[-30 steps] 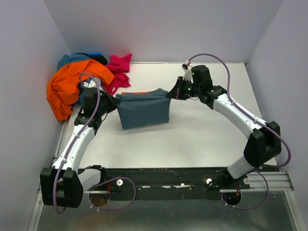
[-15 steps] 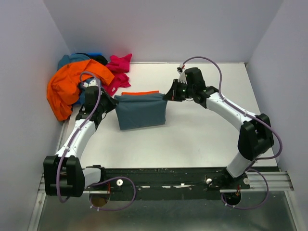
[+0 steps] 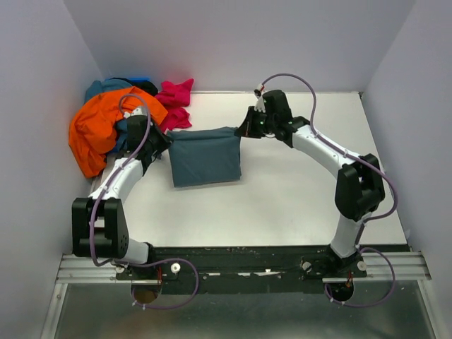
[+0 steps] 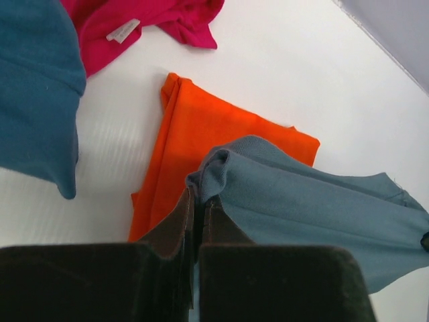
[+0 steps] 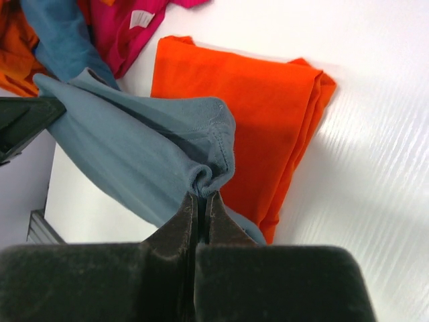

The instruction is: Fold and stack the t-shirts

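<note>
The soft, limp slate blue-grey cloth t-shirt (image 3: 205,159) sags between left gripper (image 4: 200,194) and right gripper (image 5: 201,196), each pinching a far corner.

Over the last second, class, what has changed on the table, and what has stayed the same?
The left gripper and right gripper, shut on the blue-grey shirt's far corners throughout, carried it away from the arm bases and leftward, until it hid the folded orange shirt from the top camera. The heap of shirts in the far-left corner did not move.
</note>
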You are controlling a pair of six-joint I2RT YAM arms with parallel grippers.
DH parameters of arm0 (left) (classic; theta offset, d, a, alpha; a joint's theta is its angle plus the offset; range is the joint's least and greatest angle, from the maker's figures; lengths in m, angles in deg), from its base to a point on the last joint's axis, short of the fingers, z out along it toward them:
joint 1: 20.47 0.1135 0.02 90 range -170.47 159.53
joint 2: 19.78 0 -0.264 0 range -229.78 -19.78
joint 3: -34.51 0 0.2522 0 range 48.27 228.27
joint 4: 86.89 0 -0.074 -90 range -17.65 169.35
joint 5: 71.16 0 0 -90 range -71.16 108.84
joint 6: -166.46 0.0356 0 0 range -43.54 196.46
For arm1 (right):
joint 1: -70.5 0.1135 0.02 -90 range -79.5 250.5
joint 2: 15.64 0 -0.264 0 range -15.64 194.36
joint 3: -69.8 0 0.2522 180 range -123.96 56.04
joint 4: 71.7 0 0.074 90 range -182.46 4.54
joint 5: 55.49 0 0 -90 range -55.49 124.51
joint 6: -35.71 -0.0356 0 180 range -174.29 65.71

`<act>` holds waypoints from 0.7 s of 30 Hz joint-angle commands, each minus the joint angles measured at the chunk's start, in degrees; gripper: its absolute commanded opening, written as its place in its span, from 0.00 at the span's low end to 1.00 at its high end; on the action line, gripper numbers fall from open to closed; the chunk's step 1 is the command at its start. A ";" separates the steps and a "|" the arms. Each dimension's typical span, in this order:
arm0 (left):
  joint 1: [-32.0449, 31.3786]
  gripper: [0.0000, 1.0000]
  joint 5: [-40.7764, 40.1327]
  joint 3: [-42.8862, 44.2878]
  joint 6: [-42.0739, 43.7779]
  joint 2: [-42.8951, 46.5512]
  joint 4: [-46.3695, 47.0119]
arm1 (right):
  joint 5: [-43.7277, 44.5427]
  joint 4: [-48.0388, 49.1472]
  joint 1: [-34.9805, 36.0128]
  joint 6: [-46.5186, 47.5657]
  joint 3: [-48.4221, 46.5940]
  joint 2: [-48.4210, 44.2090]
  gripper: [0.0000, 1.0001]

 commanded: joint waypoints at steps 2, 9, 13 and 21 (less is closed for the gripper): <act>2.55 0.00 -4.17 5.29 0.93 -5.94 4.02 | 6.22 -1.80 -1.47 2.82 -5.42 4.34 0.01; 2.55 0.00 -1.01 9.68 0.57 -14.90 7.20 | 8.16 -2.33 -1.55 3.61 -11.49 10.49 0.01; 2.55 0.00 0.93 12.93 0.31 -19.65 9.39 | 9.57 -2.24 -1.82 3.44 -13.07 12.78 0.01; 2.55 0.44 6.29 18.21 -2.94 -30.46 14.42 | 13.86 -1.27 -3.40 3.43 -19.39 20.95 0.61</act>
